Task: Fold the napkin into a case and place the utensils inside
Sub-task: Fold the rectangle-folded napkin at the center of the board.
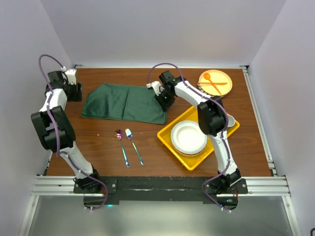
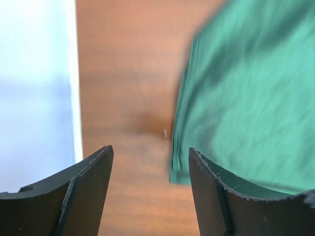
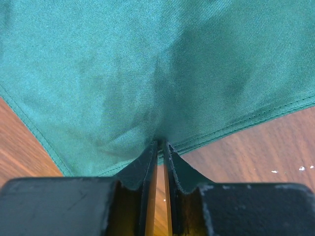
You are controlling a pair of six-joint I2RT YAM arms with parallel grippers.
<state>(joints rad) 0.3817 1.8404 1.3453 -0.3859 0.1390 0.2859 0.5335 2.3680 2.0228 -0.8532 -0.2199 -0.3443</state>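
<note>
The dark green napkin (image 1: 125,102) lies folded over on the wooden table at the back middle. My right gripper (image 1: 164,100) is at its right edge, shut on the napkin's hem (image 3: 162,88). My left gripper (image 1: 74,92) is open and empty, just left of the napkin's left edge (image 2: 236,98), above bare wood. The iridescent metal spoon (image 1: 121,144) and fork (image 1: 133,144) lie side by side on the table in front of the napkin, handles toward me.
A yellow tray (image 1: 166,134) holding white plates (image 1: 188,137) stands at the right. A pale yellow plate (image 1: 222,88) with an orange spoon and fork sits at the back right. White walls close off the left, back and right.
</note>
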